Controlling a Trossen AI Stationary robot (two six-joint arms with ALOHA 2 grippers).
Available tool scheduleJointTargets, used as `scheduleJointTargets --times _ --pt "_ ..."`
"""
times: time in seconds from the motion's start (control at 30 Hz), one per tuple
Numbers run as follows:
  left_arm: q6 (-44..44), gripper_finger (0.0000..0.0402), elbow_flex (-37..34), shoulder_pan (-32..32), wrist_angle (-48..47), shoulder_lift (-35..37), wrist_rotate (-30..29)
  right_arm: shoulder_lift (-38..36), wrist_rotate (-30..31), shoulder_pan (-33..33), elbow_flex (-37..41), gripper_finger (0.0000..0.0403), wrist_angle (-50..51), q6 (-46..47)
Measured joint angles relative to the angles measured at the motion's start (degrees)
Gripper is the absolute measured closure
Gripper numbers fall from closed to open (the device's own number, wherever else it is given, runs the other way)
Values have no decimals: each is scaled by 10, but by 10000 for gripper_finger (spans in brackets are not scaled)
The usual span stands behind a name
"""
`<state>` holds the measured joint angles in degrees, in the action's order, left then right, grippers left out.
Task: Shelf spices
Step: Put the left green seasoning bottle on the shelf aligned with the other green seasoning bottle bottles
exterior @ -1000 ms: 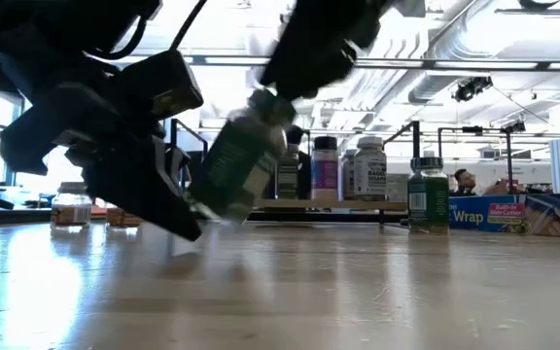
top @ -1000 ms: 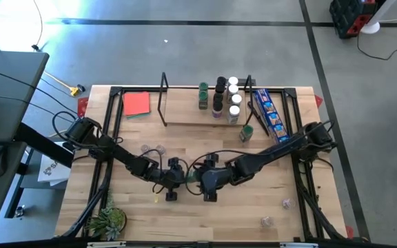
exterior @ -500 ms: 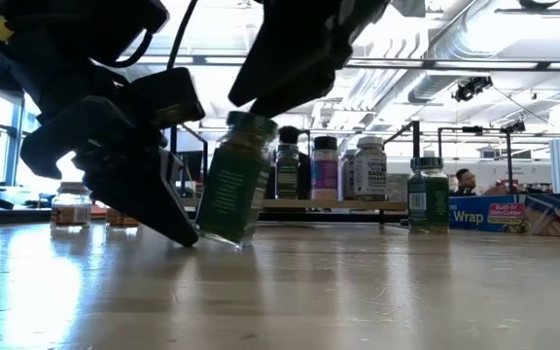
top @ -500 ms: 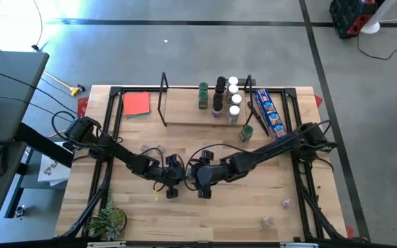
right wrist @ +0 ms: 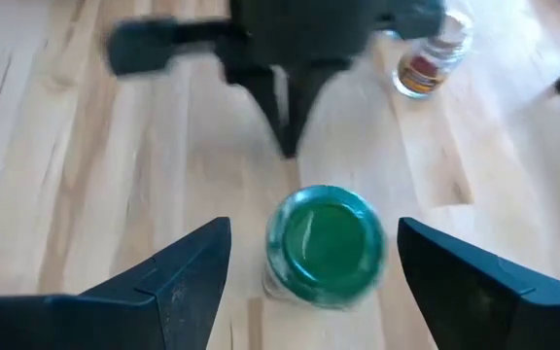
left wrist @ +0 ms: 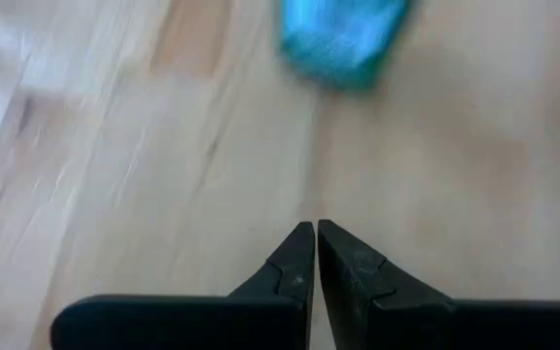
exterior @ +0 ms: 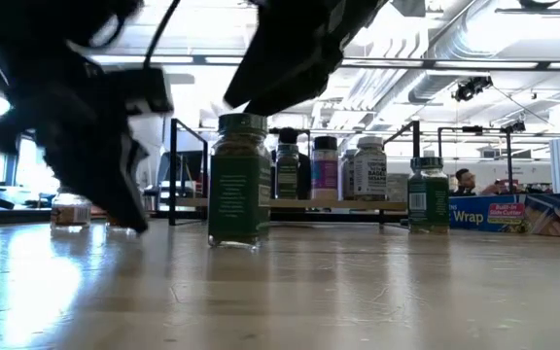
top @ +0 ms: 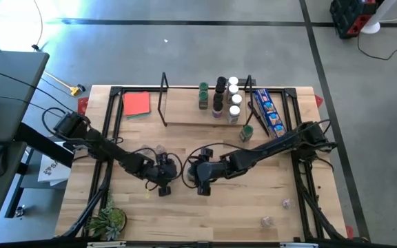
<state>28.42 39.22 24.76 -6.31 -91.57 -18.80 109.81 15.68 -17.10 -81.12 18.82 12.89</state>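
Observation:
A spice jar with a green lid stands upright on its base on the table, well in front of the shelf. My right gripper hangs over the jar, open, one finger on either side of the lid with a gap on each side. Just to the jar's left, my left gripper is shut and holds nothing; it also shows in the right wrist view. Several spice jars stand on the right part of the shelf.
A red card lies left of the shelf. A long blue packet lies to its right, with a green-lidded jar beside it. Small clear jars lie at mid-left and near right. A plant sits at the near left corner.
The green-lidded jar leaned against my left gripper; it has tipped up and now stands upright. My left gripper, still shut, has drawn back from the jar toward the table's left edge. My right gripper has stayed open and shifted slightly left over the jar.

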Motion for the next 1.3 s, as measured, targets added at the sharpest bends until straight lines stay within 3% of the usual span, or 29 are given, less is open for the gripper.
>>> scheduleJointTargets --times 0.2,0.3,0.5,0.67,0.93,1.07,1.3 --pt "-52 387 1 21 114 4 54 -37 2 2 -1 117 87 -7" --pt "-78 387 2 14 199 -17 59 -24 -13 8 22 117 72 -3" --pt "-91 387 1 -22 235 -53 -14 -7 -41 11 78 117 5 42" --pt "-91 387 1 -40 210 -47 -44 -9 -48 -12 71 116 -17 52" --pt "-92 387 1 -33 223 -40 -40 -18 80 -42 -42 116 198 81" --pt "-92 387 1 -21 241 -40 -39 -18 83 -42 -68 116 185 100" --pt "-92 387 1 1 278 -40 -38 -18 103 -60 -66 116 171 219"
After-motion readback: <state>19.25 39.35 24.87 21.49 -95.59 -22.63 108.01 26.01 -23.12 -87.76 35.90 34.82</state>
